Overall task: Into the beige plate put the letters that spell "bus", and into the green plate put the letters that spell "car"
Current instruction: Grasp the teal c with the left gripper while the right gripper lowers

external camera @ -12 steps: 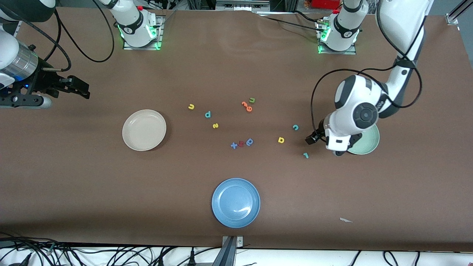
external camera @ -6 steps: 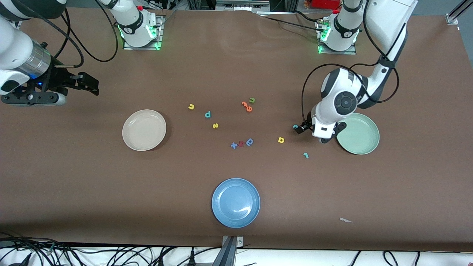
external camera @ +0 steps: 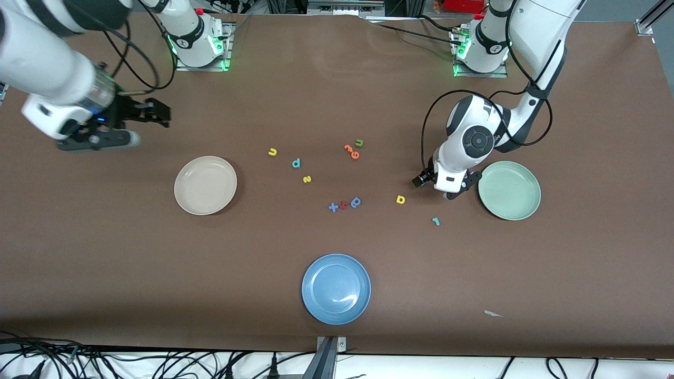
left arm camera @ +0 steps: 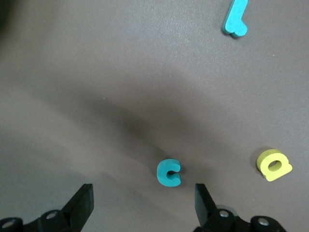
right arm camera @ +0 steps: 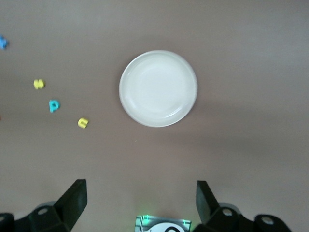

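Observation:
My left gripper [external camera: 432, 185] [left arm camera: 143, 200] hangs open low over the teal "c" [left arm camera: 168, 172], which lies on the table between its fingers, closer to one. The hand hides the "c" in the front view. The yellow "a" [external camera: 400, 199] [left arm camera: 273, 165] and teal "r" [external camera: 435, 221] [left arm camera: 235, 19] lie close by, with the green plate [external camera: 509, 190] beside the hand. My right gripper [external camera: 160, 113] [right arm camera: 140, 195] is open and empty, up in the air at the right arm's end. The beige plate [external camera: 205, 185] [right arm camera: 158, 88] holds nothing. Beside it lie the yellow "u" [external camera: 273, 152], teal "b" [external camera: 296, 163] and yellow "s" [external camera: 307, 179].
A blue plate [external camera: 336, 288] sits near the table's front edge. Orange letters [external camera: 352, 151] and a green "u" [external camera: 359, 142] lie mid-table. Nearer the front camera is a row with a blue "a" [external camera: 356, 202], a red letter [external camera: 343, 205] and a blue cross [external camera: 333, 207].
My left arm has swung off the green plate and come over the teal "c", uncovering the plate. My right arm has moved in from the table's end toward the beige plate.

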Available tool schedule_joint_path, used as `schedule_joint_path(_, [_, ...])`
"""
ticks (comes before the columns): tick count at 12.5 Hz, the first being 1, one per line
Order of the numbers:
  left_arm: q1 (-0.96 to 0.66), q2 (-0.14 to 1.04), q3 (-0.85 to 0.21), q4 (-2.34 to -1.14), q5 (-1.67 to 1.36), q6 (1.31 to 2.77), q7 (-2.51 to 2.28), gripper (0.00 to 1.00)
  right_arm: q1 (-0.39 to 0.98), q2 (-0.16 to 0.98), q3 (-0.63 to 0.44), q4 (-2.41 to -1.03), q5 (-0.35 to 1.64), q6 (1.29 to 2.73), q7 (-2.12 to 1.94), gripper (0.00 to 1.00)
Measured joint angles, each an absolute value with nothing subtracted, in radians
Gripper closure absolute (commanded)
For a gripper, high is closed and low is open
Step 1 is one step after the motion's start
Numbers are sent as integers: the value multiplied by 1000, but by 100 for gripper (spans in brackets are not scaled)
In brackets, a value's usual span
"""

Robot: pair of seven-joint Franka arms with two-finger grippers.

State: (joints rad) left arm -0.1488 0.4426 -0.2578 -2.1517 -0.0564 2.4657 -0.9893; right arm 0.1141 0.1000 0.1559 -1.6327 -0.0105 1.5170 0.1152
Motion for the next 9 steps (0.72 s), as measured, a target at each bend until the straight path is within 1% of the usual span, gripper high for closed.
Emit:
schedule_joint_path(1, [-149,449,-258,-2152,-49,2475,-989,16,148,138,157,-1635,-11,1520,116,0])
schedule_joint_path(2, [-149,455,-258,-2152,-46,2488,-989,22,179,177,158,-1636,-11,1526,116,0])
schedule_joint_path(4, [-149,467,-257,-2151,-44,2512,-988,29,240,237,159,-1635,-10,1535,115,0])
schedule_joint_path(5, [-149,472,-257,-2151,-44,2515,-988,36,266,251,159,-1636,-10,1536,115,0])
schedule_joint_path(7, [-149,476,-256,-2151,-44,2518,-988,43,305,265,167,-1651,-10,1551,114,0])
schedule_joint_path(9, [-149,476,-256,-2148,-44,2520,-988,51,310,268,211,-1709,-9,1615,113,0])
